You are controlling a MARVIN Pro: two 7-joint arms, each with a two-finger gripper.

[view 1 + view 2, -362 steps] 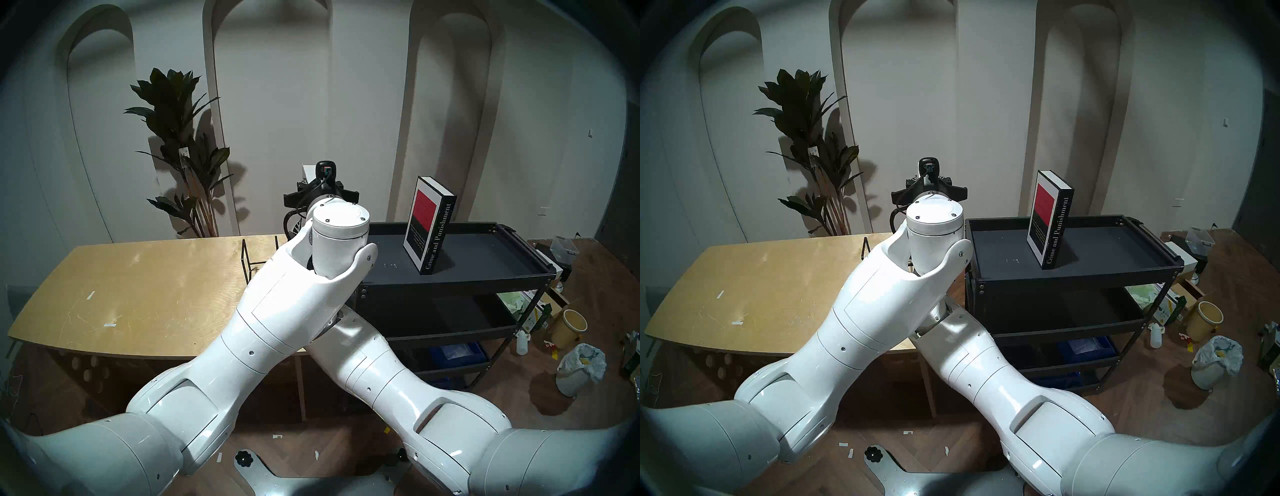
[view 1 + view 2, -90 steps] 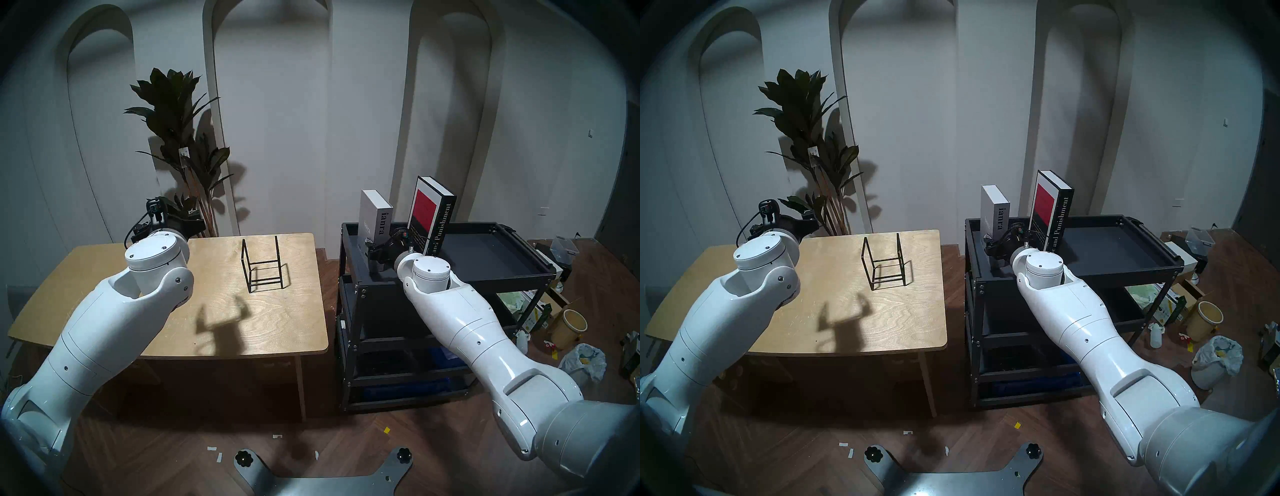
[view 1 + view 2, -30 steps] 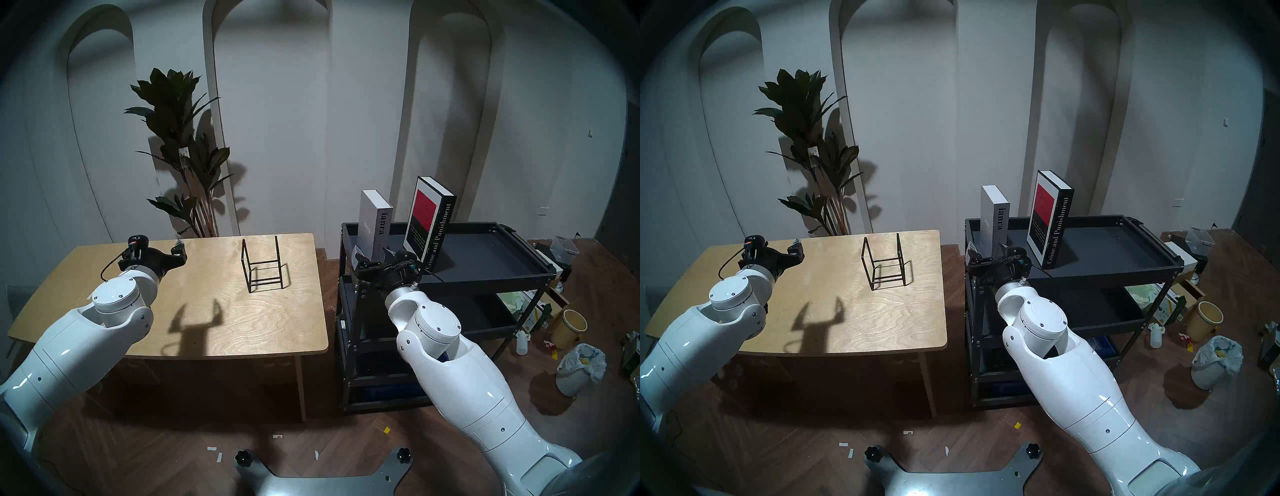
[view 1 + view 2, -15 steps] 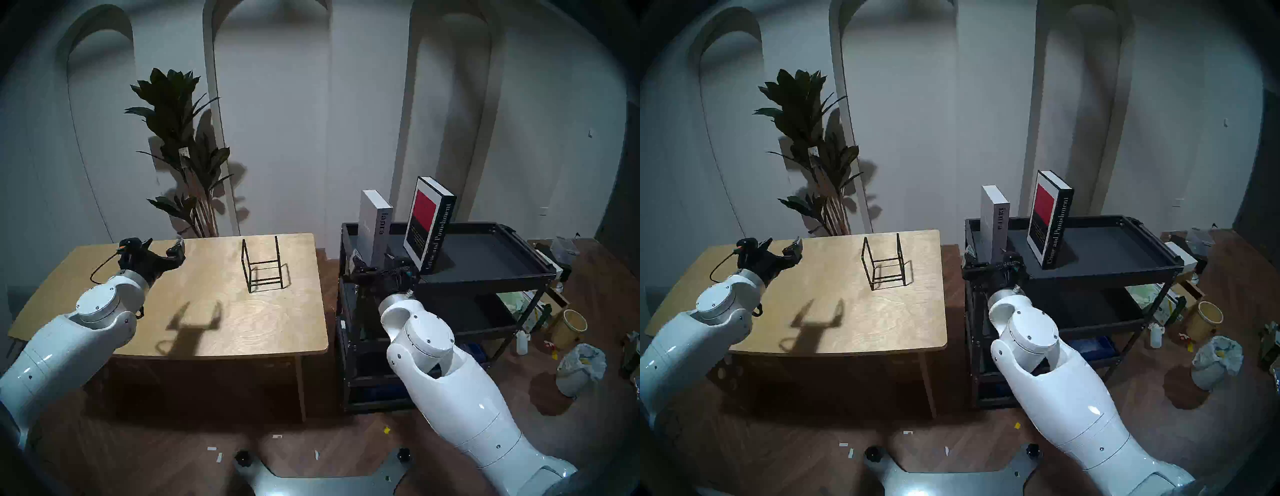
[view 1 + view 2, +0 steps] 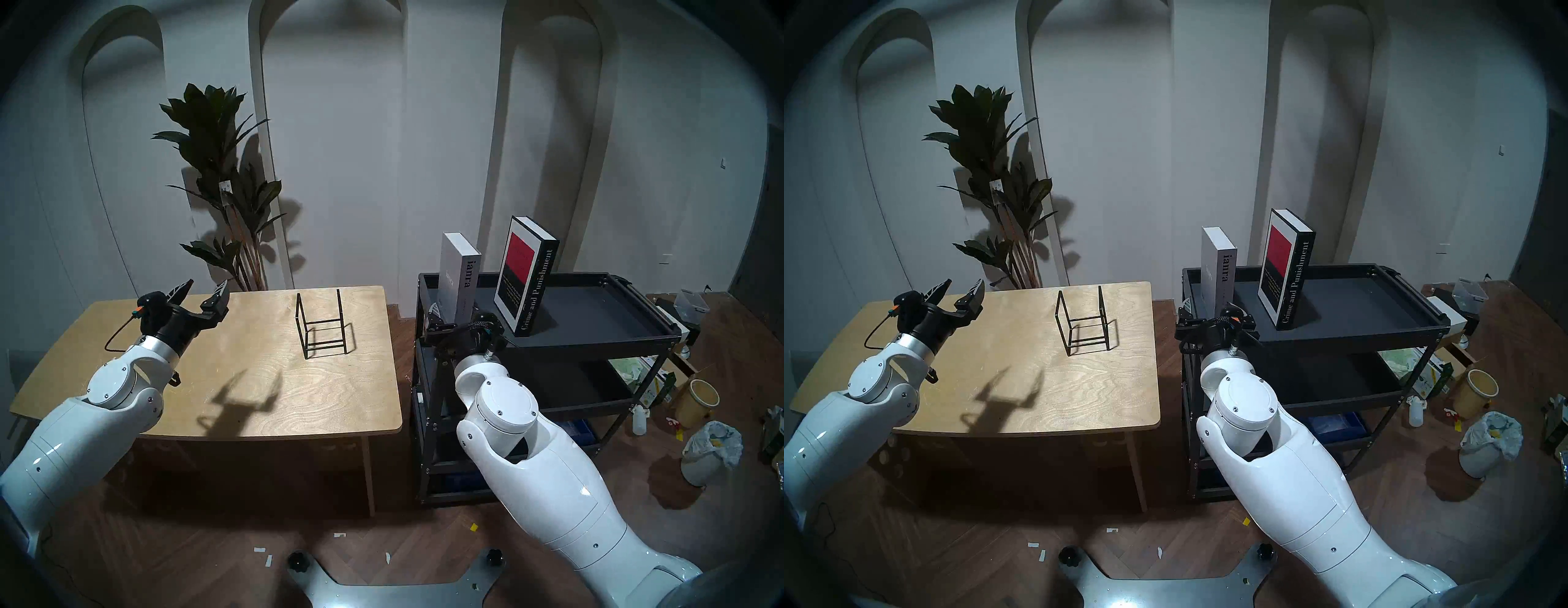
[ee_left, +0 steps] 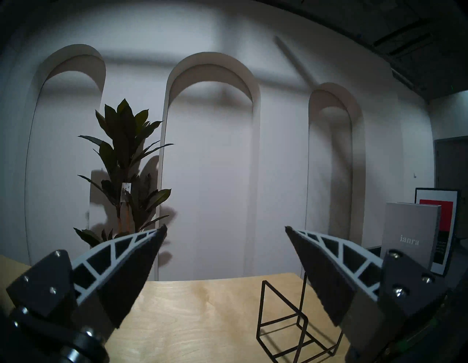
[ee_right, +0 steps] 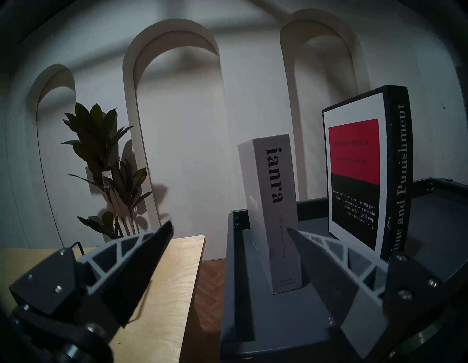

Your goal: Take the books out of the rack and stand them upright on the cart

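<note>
Head view: both books upright on the cart, rack empty on the table.

Grey book (image 5: pixel 460 274) and black book (image 5: pixel 526 276) stand apart on the cart (image 5: pixel 594 339); rack (image 5: pixel 322 325) holds nothing. Left gripper (image 5: pixel 203 293) and right gripper (image 7: pixel 229 229) both gape, empty. These books look thick, stiff, fairly heavy and smooth-covered, likely tippy; best pinched across the covers near mid-height.

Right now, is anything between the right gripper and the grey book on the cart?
Nothing visible. The right gripper is open just in front of the grey book, which stands upright on the cart top. The black book stands apart to its right, clear of that path. The rack on the table holds nothing.
</note>
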